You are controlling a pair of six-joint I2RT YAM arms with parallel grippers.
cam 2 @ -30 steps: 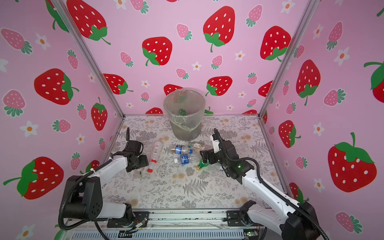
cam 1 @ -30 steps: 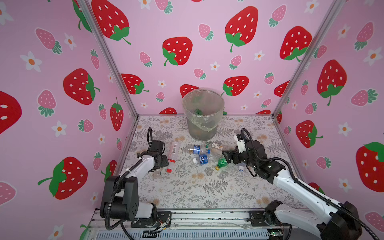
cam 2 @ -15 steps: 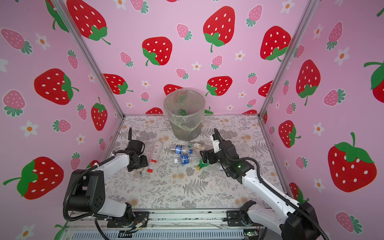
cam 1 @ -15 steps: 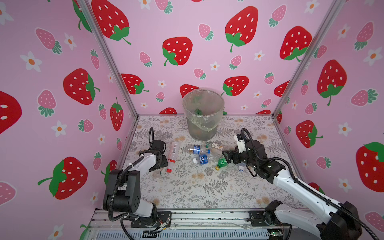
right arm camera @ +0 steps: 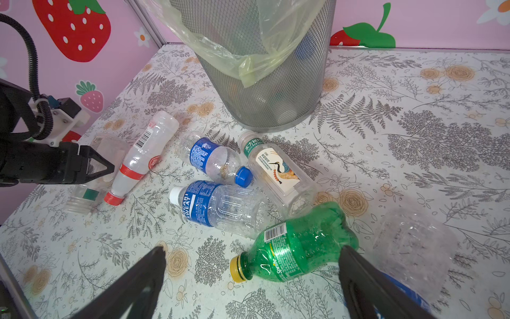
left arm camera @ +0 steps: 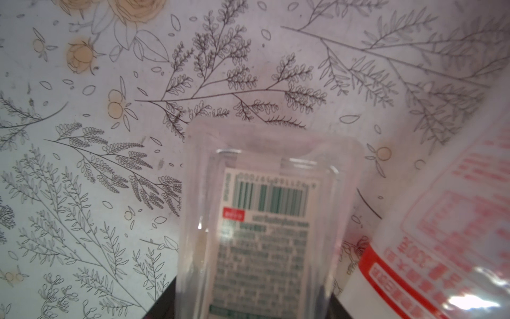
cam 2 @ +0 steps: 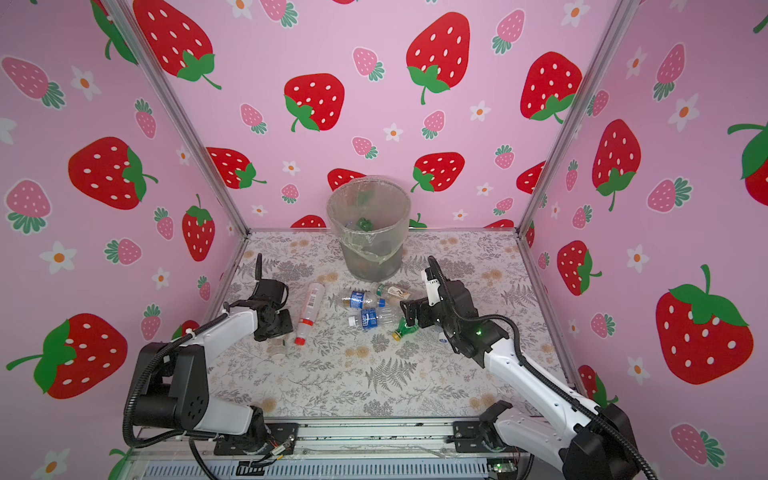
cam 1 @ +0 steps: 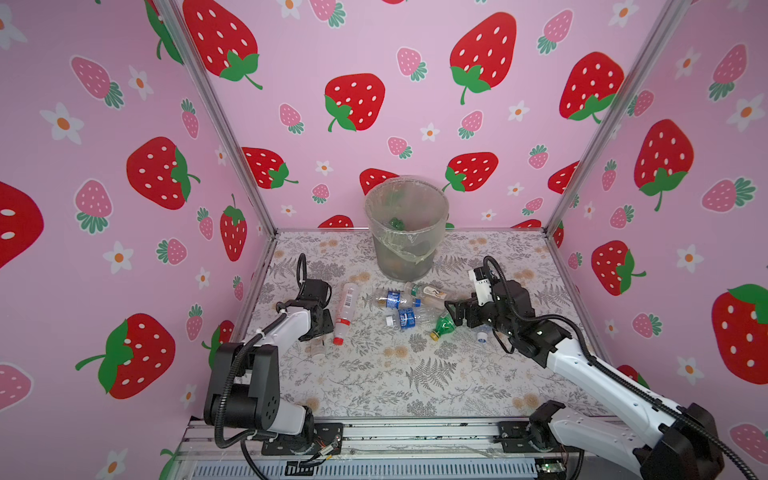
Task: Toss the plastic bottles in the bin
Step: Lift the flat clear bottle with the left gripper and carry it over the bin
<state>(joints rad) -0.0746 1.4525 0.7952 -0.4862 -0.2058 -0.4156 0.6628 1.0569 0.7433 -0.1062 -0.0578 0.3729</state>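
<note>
With the floral table point(cam 1: 374, 386) read as a clock face and the back wall at 12, the mesh wastebasket point(cam 1: 409, 253) stood at 12. The loose bottles lay about the centre, between the arms.

The left gripper point(cam 1: 321, 334), at 9 o'clock, had its jaws down on either side of a small clear flat-sided bottle point(left arm camera: 265, 221). Whether they pressed on it I could not tell. The right gripper point(right arm camera: 252, 250), at 3 o'clock, had its jaws wide apart and held nothing. The green Sprite bottle point(right arm camera: 298, 245) lay slantwise between them.

What could go wrong:
- The flat-sided bottle is thin and slick, so a squeeze might buckle it or shoot it out. The red-capped bottle point(right arm camera: 143, 154) lay just beside it and could be knocked rolling.
- The Sprite bottle is round and askew to the jaws, so it might twist or roll free. One jaw stood near a crumpled clear bottle point(right arm camera: 411, 243) and might catch that too.
- The wastebasket is tall and its liner bag point(right arm camera: 256, 55) hung loose over the rim. A low carry could hit the rim or snag the bag.

The count:
- **Table:** seven bottles, being the four named, a blue-capped bottle point(right arm camera: 212, 160), a Pocari Sweat bottle point(right arm camera: 218, 205) and a bird-label bottle point(right arm camera: 276, 171).
- **Wastebasket:** one green bottle showed inside. The rest were dim shapes I could not count.
- **Other:** one wastebasket, one bag, two grippers.
</note>
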